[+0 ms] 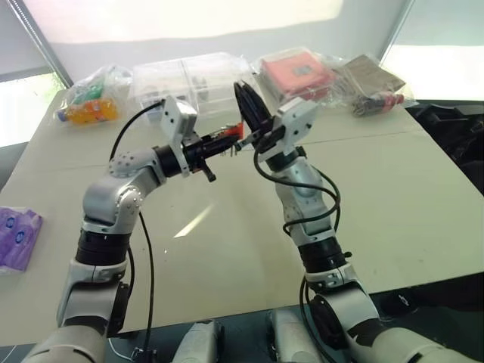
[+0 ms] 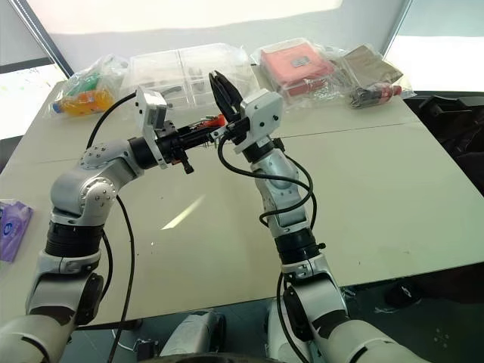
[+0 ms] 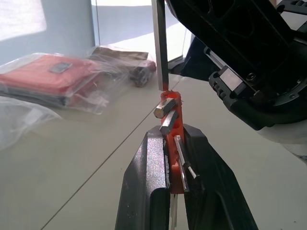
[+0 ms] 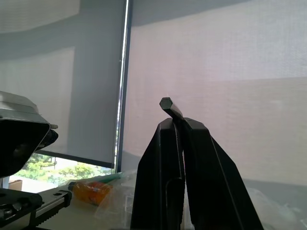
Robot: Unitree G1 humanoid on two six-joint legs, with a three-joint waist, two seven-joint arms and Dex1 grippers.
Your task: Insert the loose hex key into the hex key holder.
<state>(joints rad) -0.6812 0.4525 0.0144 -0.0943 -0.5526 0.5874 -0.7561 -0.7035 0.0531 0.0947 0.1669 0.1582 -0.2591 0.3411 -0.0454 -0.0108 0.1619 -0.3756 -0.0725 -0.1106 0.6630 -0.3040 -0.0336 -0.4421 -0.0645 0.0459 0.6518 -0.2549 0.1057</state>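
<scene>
A table [image 1: 423, 197] carried bagged goods along its far edge: a clear plastic box [image 1: 189, 76], contents unclear, and a red flat case [image 1: 296, 76] in a clear bag. Above it, the hex key holder [image 3: 173, 132] was clamped in the left gripper [image 3: 176, 158], and the loose hex key [image 3: 160, 45] was pinched by the right gripper [image 4: 182, 129], its long end meeting the holder's top. Insertion was judged begun, not yet seated.

No text can be read; the red case [image 1: 296, 76] bears a small label, seemingly too blurred.
</scene>
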